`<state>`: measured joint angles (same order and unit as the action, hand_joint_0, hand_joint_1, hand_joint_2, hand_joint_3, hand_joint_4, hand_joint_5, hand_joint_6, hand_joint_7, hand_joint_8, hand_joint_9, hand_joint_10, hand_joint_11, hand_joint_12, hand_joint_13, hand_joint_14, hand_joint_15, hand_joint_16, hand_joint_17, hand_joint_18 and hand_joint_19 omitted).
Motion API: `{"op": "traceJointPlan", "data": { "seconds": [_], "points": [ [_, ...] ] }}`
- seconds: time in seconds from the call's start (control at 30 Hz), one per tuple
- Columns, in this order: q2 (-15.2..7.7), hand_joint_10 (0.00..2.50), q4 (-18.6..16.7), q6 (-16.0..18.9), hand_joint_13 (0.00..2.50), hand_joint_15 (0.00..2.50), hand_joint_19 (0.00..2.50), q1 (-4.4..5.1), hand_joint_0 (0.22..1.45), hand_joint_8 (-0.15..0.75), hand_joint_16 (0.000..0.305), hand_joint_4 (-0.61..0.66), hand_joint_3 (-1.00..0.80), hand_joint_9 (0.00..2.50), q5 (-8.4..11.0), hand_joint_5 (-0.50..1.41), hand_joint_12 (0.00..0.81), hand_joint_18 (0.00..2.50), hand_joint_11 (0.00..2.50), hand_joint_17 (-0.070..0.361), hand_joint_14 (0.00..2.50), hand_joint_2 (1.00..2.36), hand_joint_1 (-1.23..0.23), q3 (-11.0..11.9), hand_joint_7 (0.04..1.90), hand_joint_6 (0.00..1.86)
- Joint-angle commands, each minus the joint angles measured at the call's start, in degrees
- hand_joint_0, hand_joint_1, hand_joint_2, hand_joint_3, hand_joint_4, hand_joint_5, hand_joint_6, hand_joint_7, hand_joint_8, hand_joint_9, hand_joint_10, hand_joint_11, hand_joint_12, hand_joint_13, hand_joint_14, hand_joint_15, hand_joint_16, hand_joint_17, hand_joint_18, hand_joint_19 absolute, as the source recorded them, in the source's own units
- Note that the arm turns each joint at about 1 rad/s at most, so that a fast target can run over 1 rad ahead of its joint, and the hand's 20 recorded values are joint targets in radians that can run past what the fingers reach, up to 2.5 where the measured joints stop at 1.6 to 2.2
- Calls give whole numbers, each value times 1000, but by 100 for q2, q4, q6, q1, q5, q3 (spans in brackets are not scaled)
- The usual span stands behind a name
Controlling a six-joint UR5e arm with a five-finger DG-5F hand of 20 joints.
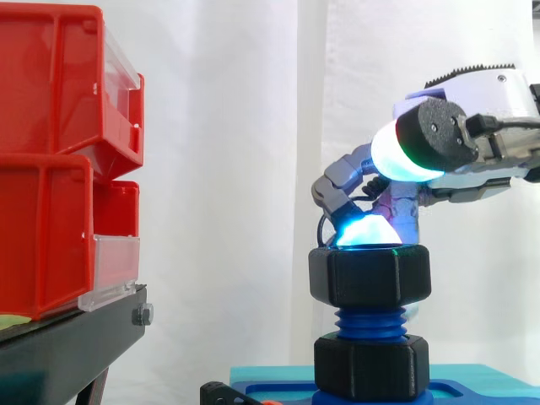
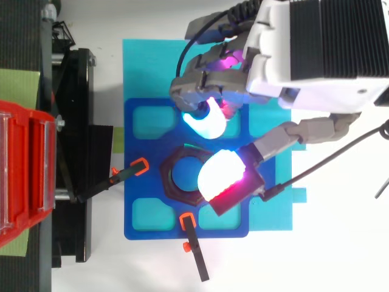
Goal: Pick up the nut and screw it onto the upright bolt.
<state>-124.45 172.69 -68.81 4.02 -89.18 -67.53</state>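
Note:
A large black hex nut point(image 1: 369, 274) sits level on the upright blue threaded bolt point(image 1: 369, 323), a few threads above a second black hex collar point(image 1: 371, 364) at the bolt's foot. From above, the nut point(image 2: 167, 176) lies at the middle of the blue baseplate point(image 2: 146, 188). My hand point(image 1: 481, 126) hangs over the nut from the right. One bent finger holds its cyan-glowing pad point(image 1: 367, 232) behind the nut. A thick white pad point(image 1: 405, 152) is raised well above the nut and clear of it. Nothing is clasped in the hand point(image 2: 304, 55).
Stacked red bins point(image 1: 51, 169) stand on a black stand point(image 1: 67, 337) to the left. Two orange-tipped black clamps point(image 2: 130, 171) point(image 2: 191, 240) hold the baseplate on a cyan mat point(image 2: 140, 67). A thin dark cable point(image 2: 328, 161) trails off to the right.

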Motion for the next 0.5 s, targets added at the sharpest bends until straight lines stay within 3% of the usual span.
{"op": "traceJointPlan", "data": {
  "seconds": [0.0,0.2,0.3,0.37,0.47],
  "points": [
    [8,0,115,-1,880,0,0,-68,490,175,26,73,-500,1428,-30,96,229,604,0,58,0,1000,-251,3,1520,504],
    [35,0,274,-1,962,0,0,-138,488,134,23,53,-500,1551,-118,98,205,698,0,53,0,1000,-262,3,1504,519],
    [105,0,282,-9,943,0,0,-165,481,183,25,57,-500,1524,-118,87,221,695,0,57,0,1000,-244,38,1530,501],
    [123,0,282,-27,882,0,0,-174,474,261,31,161,-500,1398,-118,25,263,612,0,69,0,1000,-216,117,1321,505],
    [114,0,537,-36,857,0,0,-226,478,264,32,165,-500,1374,-197,22,274,583,0,72,0,1000,-220,530,1297,506]
  ]
}}
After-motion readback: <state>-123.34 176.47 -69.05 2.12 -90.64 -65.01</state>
